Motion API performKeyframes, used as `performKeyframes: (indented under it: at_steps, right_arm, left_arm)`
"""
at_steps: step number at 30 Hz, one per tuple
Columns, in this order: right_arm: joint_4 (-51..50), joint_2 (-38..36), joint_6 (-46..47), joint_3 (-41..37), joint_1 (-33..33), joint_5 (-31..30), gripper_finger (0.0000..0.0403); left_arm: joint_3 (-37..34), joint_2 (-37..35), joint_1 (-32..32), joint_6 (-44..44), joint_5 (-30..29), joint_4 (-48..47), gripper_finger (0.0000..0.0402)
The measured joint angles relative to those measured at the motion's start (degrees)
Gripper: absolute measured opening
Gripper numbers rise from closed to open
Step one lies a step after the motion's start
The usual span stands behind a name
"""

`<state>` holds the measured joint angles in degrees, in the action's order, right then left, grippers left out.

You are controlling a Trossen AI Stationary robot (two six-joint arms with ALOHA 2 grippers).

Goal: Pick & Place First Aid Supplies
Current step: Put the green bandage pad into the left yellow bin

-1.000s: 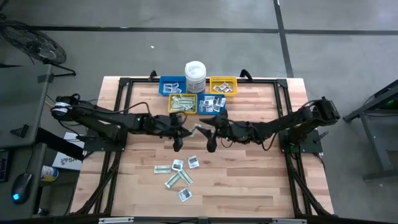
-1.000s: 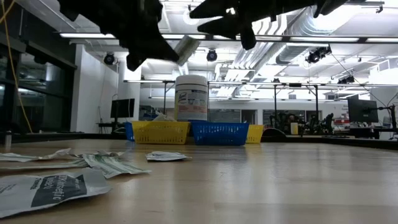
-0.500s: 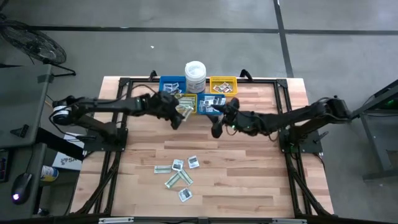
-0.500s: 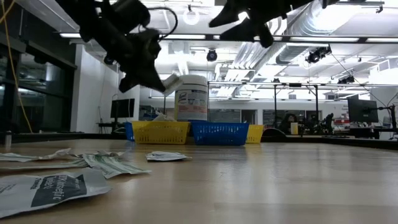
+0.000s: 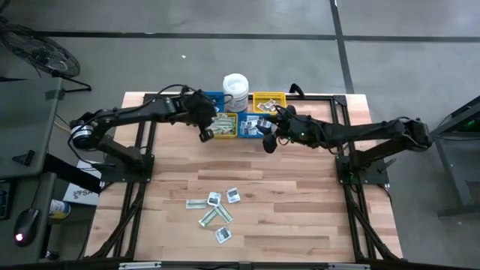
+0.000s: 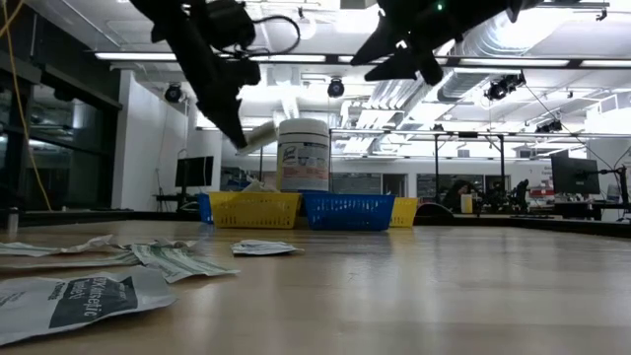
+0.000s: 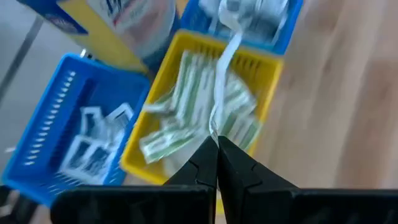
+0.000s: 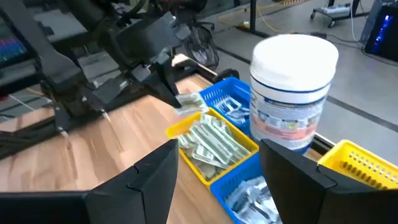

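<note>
Left gripper [image 5: 205, 132], pinching a pale strip packet [image 7: 222, 74], has moved from mid-table to over the yellow bin of strips [image 5: 222, 125]. Right gripper [image 5: 268, 141], fingers wide and empty, hovers beside the blue bin [image 5: 253, 127]. Loose packets [image 5: 214, 209] lie on open wood, well clear of the table [image 5: 300, 217] edges.

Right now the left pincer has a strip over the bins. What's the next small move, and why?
Probably open the left pincer and drop the strip. It hangs shut on the long pale strip above the yellow bin, which already holds green-and-white strips like it. The right pincer is open and empty near the blue bin, seemingly clear of the drop.
</note>
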<state>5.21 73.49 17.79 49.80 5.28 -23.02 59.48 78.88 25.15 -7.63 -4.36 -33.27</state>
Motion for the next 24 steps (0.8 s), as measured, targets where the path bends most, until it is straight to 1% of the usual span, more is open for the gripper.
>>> performKeyframes:
  at_steps: [3,6,13,16,20,24]
  right_arm:
    - [-0.86,0.0,-0.25,0.0,1.69,1.04,0.0218]
    - [-1.23,0.0,-0.28,0.0,3.33,2.49,0.0218]
    - [-3.68,0.0,-0.3,0.0,6.16,5.75,0.0218]
    - [-4.22,0.0,-0.31,0.0,6.84,7.06,0.0218]
    - [-4.43,0.0,-1.54,0.0,7.14,7.09,0.0218]
    - [-4.65,0.0,-2.52,0.0,7.14,7.06,0.0218]
  left_arm:
    - [2.3,3.63,-0.02,-4.85,-5.11,-3.12,0.0]
    - [4.77,6.69,-0.02,-6.9,-9.72,-4.03,0.0]
    - [9.66,12.27,-0.02,-16.09,-11.34,-4.59,0.0]
    - [11.11,14.32,0.02,-16.6,-11.5,-4.69,0.0]
    - [12.73,16.53,-0.01,-19.03,-11.74,-5.92,0.0]
    - [13.18,18.59,-0.02,-21.41,-13.98,-8.17,0.0]
